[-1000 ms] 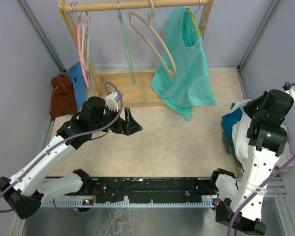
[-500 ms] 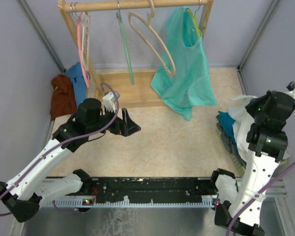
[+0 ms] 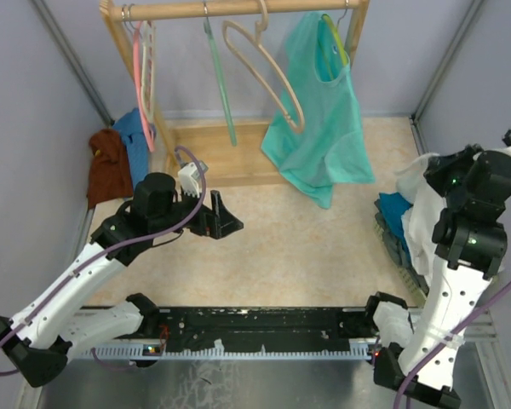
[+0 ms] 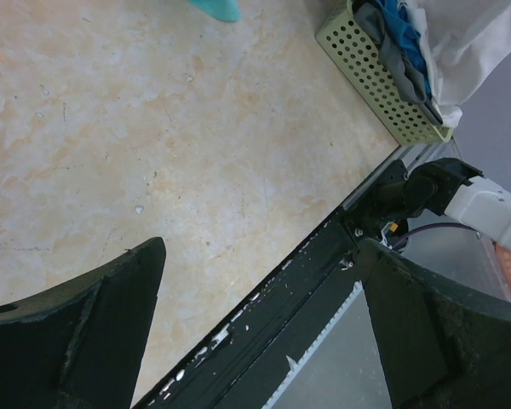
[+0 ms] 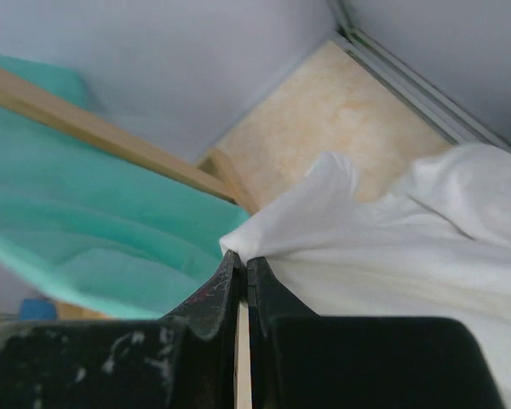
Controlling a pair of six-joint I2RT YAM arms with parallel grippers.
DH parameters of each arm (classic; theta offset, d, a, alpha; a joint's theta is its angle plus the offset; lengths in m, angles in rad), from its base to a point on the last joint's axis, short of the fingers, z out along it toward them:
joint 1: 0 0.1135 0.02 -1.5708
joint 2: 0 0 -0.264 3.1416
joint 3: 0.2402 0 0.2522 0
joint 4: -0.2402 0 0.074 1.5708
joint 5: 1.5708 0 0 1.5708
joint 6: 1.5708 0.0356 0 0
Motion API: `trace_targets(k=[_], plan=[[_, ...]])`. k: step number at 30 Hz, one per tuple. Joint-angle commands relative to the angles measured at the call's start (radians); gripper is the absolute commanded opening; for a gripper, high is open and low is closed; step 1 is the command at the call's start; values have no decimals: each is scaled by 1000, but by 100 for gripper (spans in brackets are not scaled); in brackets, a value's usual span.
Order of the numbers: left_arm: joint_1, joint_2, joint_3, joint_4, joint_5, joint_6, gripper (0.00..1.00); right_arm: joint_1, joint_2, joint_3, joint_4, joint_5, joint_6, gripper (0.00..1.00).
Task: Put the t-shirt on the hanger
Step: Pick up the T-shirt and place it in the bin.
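Observation:
The white t-shirt (image 3: 422, 213) hangs from my right gripper (image 3: 443, 166) above a basket at the right. In the right wrist view the gripper (image 5: 244, 260) is shut on a fold of the t-shirt (image 5: 392, 239). The beige hanger (image 3: 264, 68) hangs by its hook from the wooden rail (image 3: 230, 8) at the back, between a thin green hanger (image 3: 217, 77) and a teal top (image 3: 319, 119). My left gripper (image 3: 226, 217) is open and empty over the floor left of centre; its jaws stand wide apart in the left wrist view (image 4: 260, 324).
Pink hangers (image 3: 142, 77) hang at the rail's left end. Rust-brown and blue garments (image 3: 119, 158) lie at the back left. A green perforated basket (image 4: 379, 81) with blue and grey clothes (image 3: 396, 213) stands at the right. The rack's wooden base (image 3: 209, 153) sits behind.
My right gripper has risen and drawn the white t-shirt up out of the basket. My left arm has stayed almost where it was, still open.

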Motion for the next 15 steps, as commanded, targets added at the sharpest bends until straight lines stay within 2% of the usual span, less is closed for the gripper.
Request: trace_targets(k=[1, 10, 15], plan=[[-1, -37, 16, 10, 17, 7, 99, -4, 43, 255, 148, -211, 92, 0], [-1, -109, 33, -4, 14, 22, 100, -5, 206, 766, 178, -324, 241, 0], [-1, -143, 33, -10, 7, 19, 99, -5, 265, 862, 366, -456, 423, 0]])
